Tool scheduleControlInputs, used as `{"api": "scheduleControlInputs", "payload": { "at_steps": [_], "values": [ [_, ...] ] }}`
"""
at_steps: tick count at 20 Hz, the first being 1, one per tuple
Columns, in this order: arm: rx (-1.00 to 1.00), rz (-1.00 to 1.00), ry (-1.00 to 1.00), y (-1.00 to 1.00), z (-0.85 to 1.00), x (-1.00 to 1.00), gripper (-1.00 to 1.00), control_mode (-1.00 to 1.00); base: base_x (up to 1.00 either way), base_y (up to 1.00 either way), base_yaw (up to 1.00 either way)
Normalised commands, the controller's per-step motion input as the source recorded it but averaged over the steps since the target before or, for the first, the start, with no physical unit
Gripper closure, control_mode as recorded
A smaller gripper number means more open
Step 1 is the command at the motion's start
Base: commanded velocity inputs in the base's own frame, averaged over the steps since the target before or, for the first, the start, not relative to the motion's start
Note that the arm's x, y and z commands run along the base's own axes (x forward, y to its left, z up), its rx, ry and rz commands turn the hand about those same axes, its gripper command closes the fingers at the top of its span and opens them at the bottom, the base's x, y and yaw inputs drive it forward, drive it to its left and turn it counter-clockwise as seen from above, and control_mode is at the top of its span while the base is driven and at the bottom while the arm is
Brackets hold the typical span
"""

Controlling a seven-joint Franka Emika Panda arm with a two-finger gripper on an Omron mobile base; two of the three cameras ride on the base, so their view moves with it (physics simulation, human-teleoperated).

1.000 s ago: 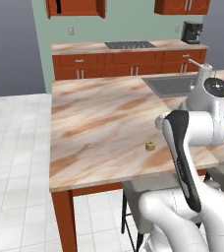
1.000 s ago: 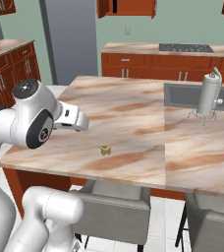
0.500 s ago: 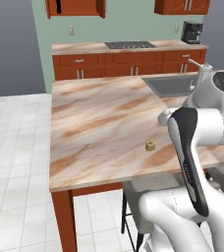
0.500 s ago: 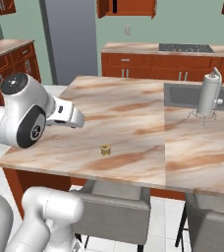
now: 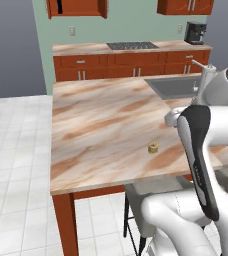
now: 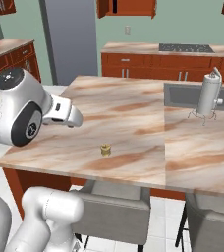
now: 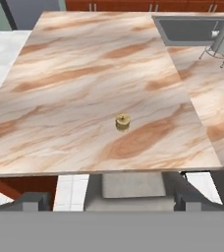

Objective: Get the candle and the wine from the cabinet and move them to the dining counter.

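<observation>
The candle point(image 5: 153, 147) point(image 6: 105, 149) point(image 7: 123, 121), a tiny squat yellowish cylinder, stands alone on the dining counter point(image 5: 96, 125) point(image 6: 119, 110) near its front edge. My gripper point(image 7: 112, 199) is open and empty. It hangs back from the counter's front edge, above and well short of the candle, with a dark fingertip point(image 7: 33, 201) at each lower corner of the hand view. The cabinet point(image 5: 78, 7) point(image 6: 128, 7) hangs on the far wall. A dark upright shape point(image 5: 59, 6) at its left side looks like the wine, cut off by the picture's top.
A steel sink point(image 5: 178, 86) with a tall faucet point(image 6: 210, 93) is set in the counter's right part. Grey stools point(image 6: 114, 206) stand under the front edge. The wall counter with a stovetop point(image 5: 132, 45) and a coffee machine point(image 5: 195, 32) lies behind.
My arm has pulled back from the counter: it swung right in the left base view and left in the right base view. The candle has not moved.
</observation>
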Motion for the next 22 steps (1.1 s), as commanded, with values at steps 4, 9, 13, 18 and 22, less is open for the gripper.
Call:
{"api": "scheduleControlInputs", "payload": {
  "at_steps": [4, 9, 13, 18, 22],
  "values": [
    [0.00, 0.01, 0.00, 0.09, 0.01, -0.32, -1.00, -1.00, 0.00, 0.00, 0.00],
    [-0.04, 0.06, 0.00, 0.08, 0.09, -0.41, -1.00, -1.00, 0.00, 0.00, 0.00],
    [0.00, 0.02, 0.01, 0.03, 0.16, -0.23, -1.00, -1.00, 0.00, 0.00, 0.00],
    [0.00, 0.00, 0.01, 0.01, 0.06, -0.02, -1.00, 1.00, -0.28, 0.24, -0.01],
    [0.00, 0.00, 0.00, 0.00, 0.00, 0.00, -1.00, 1.00, -0.39, 1.00, -0.08]
  ]
}}
